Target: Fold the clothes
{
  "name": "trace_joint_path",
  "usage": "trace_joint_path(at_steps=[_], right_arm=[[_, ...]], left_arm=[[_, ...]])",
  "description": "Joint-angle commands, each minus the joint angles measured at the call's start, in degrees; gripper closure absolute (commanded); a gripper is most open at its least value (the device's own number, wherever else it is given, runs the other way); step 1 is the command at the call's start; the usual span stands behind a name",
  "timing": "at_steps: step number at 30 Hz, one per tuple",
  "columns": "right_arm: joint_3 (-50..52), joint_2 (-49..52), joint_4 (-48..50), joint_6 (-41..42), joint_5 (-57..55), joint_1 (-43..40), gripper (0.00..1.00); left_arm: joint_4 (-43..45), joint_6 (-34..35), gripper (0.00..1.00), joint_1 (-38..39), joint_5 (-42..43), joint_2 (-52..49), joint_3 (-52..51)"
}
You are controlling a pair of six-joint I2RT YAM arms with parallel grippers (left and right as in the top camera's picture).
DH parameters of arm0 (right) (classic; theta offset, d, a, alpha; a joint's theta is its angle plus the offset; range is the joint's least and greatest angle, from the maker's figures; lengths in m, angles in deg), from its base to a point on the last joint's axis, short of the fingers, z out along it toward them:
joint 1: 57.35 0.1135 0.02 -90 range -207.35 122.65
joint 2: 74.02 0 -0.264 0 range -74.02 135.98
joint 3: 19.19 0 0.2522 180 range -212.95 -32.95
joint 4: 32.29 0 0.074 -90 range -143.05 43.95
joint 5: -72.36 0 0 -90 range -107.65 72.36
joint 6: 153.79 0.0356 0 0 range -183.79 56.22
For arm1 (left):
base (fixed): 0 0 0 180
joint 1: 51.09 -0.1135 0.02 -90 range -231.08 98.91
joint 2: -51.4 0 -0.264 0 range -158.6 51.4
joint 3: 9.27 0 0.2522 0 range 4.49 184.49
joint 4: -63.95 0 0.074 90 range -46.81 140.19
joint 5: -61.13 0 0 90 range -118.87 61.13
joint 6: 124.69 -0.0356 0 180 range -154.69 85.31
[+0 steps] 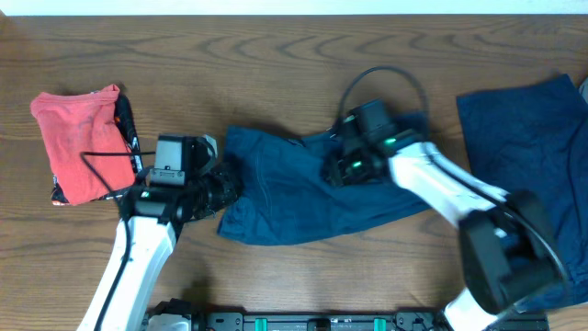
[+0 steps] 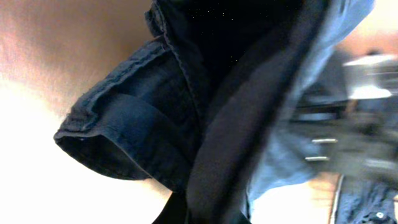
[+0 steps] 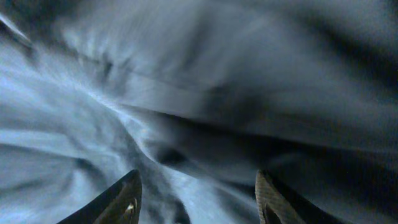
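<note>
A pair of dark navy shorts [image 1: 294, 198] lies crumpled at the table's middle. My left gripper [image 1: 227, 189] is at the shorts' left edge. In the left wrist view the shorts' hemmed cloth [image 2: 143, 118] runs down into the jaws [image 2: 211, 214], which look shut on it. My right gripper [image 1: 336, 169] is over the shorts' upper right part. In the right wrist view its fingers [image 3: 198, 186] are spread open just above the wrinkled cloth [image 3: 186, 93], holding nothing. A second navy garment [image 1: 524, 138] lies flat at the right.
A folded red garment [image 1: 78, 142] lies at the far left, beside my left arm. The second navy garment reaches the table's right edge. The right arm's cable [image 1: 386, 78] loops above the shorts. Bare wood table [image 1: 276, 64] shows behind.
</note>
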Motion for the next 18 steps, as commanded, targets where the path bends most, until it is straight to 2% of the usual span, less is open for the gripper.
trace_joint_path(at_steps=[1,6,10,14,18], right_arm=[[-0.3,5.2,3.2,4.3,3.7,6.1,0.42],[-0.3,10.5,13.3,7.3,3.3,12.2,0.39],[-1.0,9.7,17.6,8.1,2.8,12.9,0.36],[-3.2,5.3,12.9,7.1,-0.1,9.9,0.34],[-4.6,-2.9,3.5,3.6,-7.7,4.0,0.3]], left_arm=[[0.3,-1.1,0.94,-0.4,0.6,2.8,3.0],[0.0,-1.1,0.94,-0.6,0.6,4.5,8.7],[-0.9,-1.2,0.94,-0.6,0.6,4.5,10.3],[-4.7,-1.2,0.94,-0.6,-1.7,3.7,10.2],[-6.0,-2.5,0.94,-0.6,-3.7,2.6,10.3]])
